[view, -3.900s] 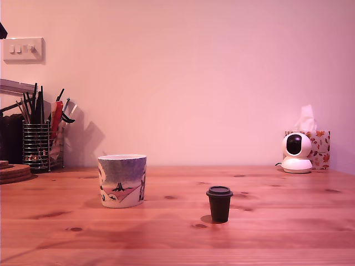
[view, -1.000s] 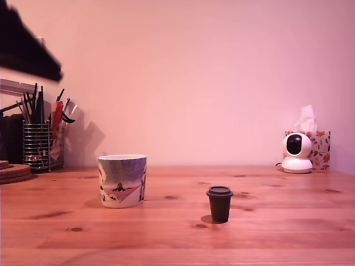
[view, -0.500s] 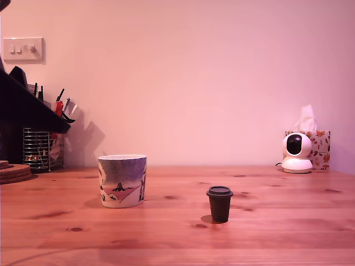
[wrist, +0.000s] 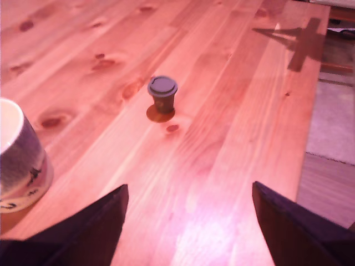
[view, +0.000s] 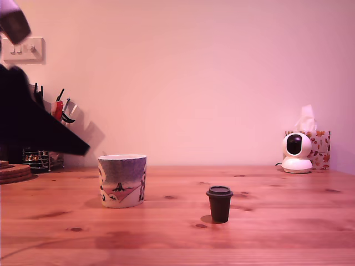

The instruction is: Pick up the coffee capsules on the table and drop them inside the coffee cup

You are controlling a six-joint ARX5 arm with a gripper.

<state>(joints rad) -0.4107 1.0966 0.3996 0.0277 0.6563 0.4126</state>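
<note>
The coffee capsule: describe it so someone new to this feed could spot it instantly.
On the wooden table, look to the exterior view's right of the painted coffee cup, a little nearer the camera. The coffee capsule stands there alone and upright: small, dark brown-black, tapered, with a wider flat rim on top, and much shorter than the cup.

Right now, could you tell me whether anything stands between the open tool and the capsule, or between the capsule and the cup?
Nothing visible does. In the wrist view, only bare table lies between the tool and the upright capsule, and between the capsule and the cup.
</note>
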